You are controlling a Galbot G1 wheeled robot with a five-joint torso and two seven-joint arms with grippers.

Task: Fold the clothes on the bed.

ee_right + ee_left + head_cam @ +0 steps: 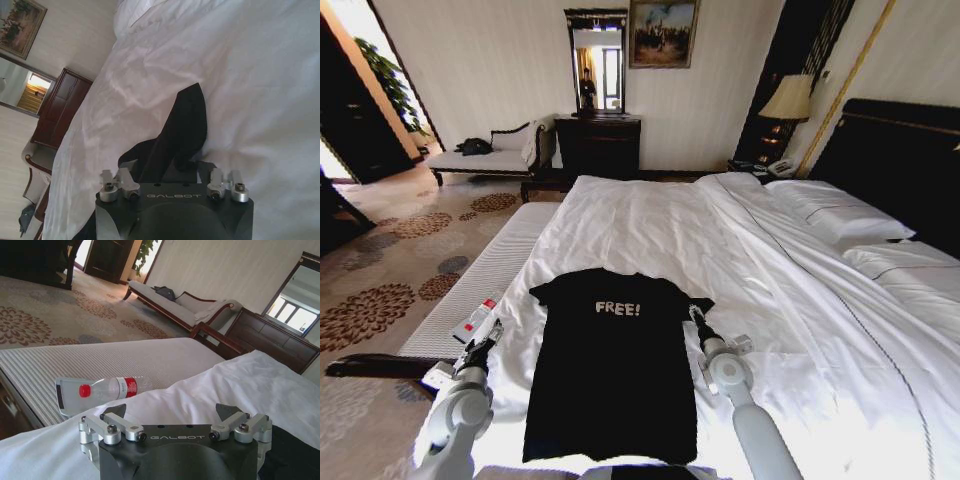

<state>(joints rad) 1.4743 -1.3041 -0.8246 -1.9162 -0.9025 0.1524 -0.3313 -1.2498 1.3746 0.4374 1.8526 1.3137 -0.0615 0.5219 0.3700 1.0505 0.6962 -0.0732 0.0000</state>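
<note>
- the t-shirt lies flat on the bed; it looks soft and limp, so pinch sleeve edges.
- left gripper jaws stand open, empty.
- right gripper jaws open around the sleeve.

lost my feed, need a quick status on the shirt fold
Left tool open, off the T-shirt's left edge. Right tool at the black T-shirt's right sleeve, grip unclear. Shirt flat on the bed. Water bottle on the bench.

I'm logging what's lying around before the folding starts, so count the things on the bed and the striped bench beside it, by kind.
Black T-shirt: 1
White pillows: 2
Plastic water bottle on the striped bench: 1
Flat grey-white box on the striped bench: 1
Total: 5

Left gripper jaws open beside the shirt; right gripper at its sleeve.
</note>
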